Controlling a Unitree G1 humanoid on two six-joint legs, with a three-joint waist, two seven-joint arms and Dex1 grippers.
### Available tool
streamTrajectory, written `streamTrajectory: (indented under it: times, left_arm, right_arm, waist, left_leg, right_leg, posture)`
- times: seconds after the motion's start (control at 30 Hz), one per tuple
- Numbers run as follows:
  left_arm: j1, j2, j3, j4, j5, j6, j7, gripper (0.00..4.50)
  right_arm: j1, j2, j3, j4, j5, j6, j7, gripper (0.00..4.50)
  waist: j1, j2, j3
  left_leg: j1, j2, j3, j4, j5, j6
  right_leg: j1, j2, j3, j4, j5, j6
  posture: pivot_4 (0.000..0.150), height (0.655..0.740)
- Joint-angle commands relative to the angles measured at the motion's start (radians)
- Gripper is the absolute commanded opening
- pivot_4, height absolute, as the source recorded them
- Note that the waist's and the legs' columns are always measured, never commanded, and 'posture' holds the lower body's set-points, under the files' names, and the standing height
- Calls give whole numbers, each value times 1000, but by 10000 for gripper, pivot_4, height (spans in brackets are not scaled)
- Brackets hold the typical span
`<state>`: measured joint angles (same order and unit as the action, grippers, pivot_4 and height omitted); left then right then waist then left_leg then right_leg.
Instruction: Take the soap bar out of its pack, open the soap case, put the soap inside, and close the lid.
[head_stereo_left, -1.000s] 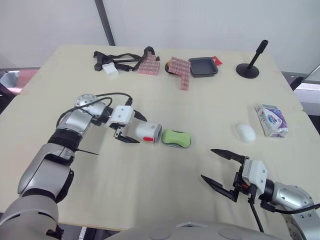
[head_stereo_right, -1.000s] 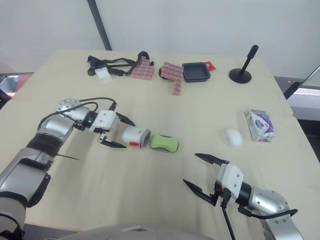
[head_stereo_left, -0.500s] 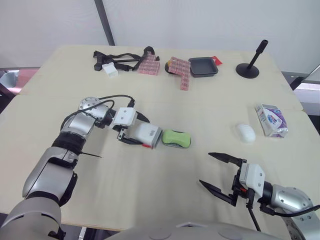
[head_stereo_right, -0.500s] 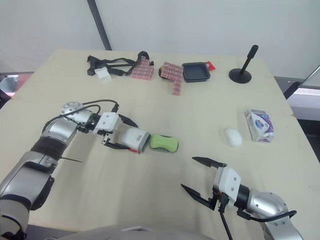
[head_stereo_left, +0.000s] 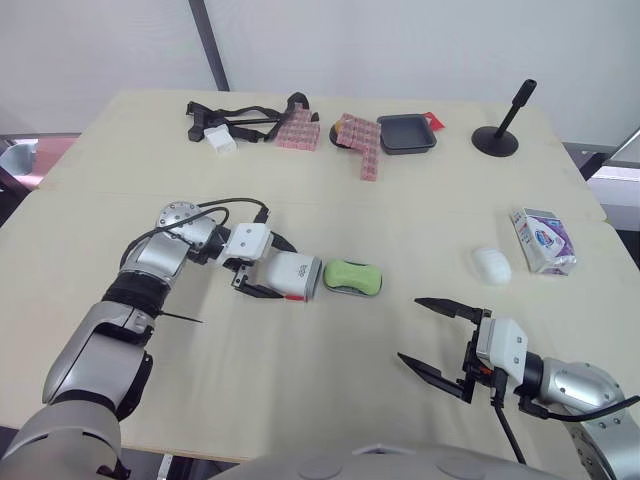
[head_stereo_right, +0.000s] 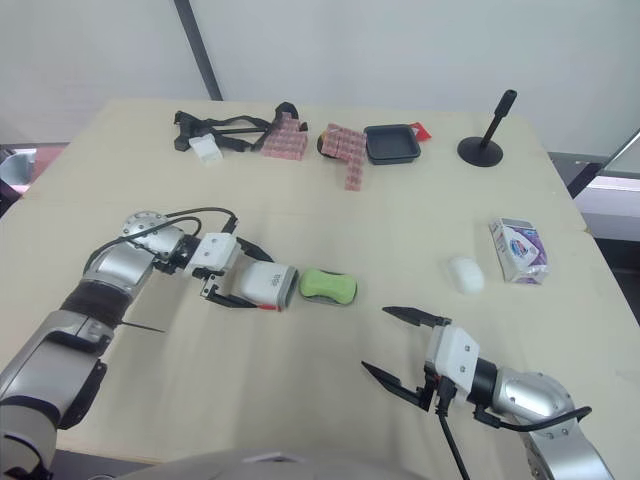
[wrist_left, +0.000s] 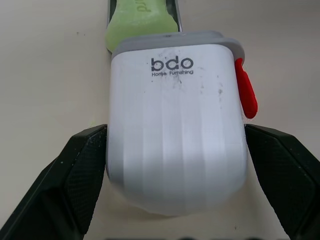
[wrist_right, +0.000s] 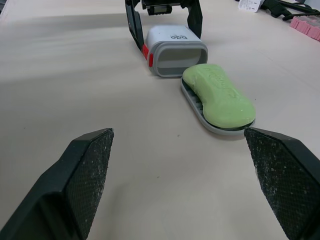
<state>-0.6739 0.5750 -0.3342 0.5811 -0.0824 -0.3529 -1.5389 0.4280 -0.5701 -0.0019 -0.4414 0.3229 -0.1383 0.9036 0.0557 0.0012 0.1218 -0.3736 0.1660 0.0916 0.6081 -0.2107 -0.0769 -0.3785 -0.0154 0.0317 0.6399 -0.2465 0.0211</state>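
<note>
The table (head_stereo_left: 400, 200) carries everything. The left gripper (head_stereo_left: 276, 268) clasps the white case cover (wrist_left: 175, 125) by its sides near the table's middle. The cover's open end lies just beside the green soap (head_stereo_left: 352, 275), which rests on the grey tray (wrist_right: 220, 131). Near the front edge the right gripper (head_stereo_left: 410, 329) is spread wide, holding nothing. The soap pack (head_stereo_left: 541, 240) lies far right, with a white bar (head_stereo_left: 491, 265) near it.

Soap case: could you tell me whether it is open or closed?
Open: its white cover lies off the tray holding the green soap.
</note>
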Motion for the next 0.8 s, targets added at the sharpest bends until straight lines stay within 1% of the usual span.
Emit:
streamTrajectory:
  times: [0.03, 0.4, 0.47, 0.5, 0.53, 0.8]
  left_arm:
    - [-20, -2, 16, 8, 6, -19, 10, 45000]
    - [-21, -10, 27, 11, 0, -38, 18, 45000]
    - [-28, -14, 27, 23, 4, -53, 25, 39800]
    - [-30, -15, 27, 28, 7, -56, 28, 38123]
    - [-33, -16, 26, 32, 9, -58, 31, 34992]
    - [-38, -14, 21, 58, 20, -99, 43, 34529]
  right_arm:
    - [-3, -2, 5, -3, 4, -18, 2, 44851]
    - [0, -5, 18, 7, -4, -27, -2, 44851]
    - [-3, -5, 19, 12, -6, -28, -2, 45000]
    - [-3, -6, 19, 14, -7, -29, -2, 45000]
    - [-3, -6, 19, 15, -7, -30, -1, 45000]
    - [3, -13, 14, 13, 3, -26, 3, 45000]
  waist:
    - [0, 0, 0]
    - [0, 0, 0]
    - [0, 0, 0]
    - [0, 0, 0]
    - [0, 0, 0]
    - [0, 0, 0]
  left_leg:
    - [0, 0, 0, 0, 0, 0]
    - [0, 0, 0, 0, 0, 1]
    - [0, 0, 0, 0, 0, 1]
    - [0, 0, 0, 0, 0, 1]
    - [0, 0, 0, 0, -1, 1]
    - [0, 0, 0, 0, -1, 1]
  right_leg:
    - [0, 0, 0, 0, 0, 0]
    - [0, 0, 0, 0, 0, 0]
    - [0, 0, 0, 0, 0, 0]
    - [0, 0, 0, 0, 0, 0]
    - [0, 0, 0, 0, 0, 0]
    - [0, 0, 0, 0, 0, 0]
  posture:
    - [1500, 7400]
    - [1500, 7400]
    - [1500, 7400]
    - [1500, 7400]
    - [1500, 7400]
    - [1500, 7400]
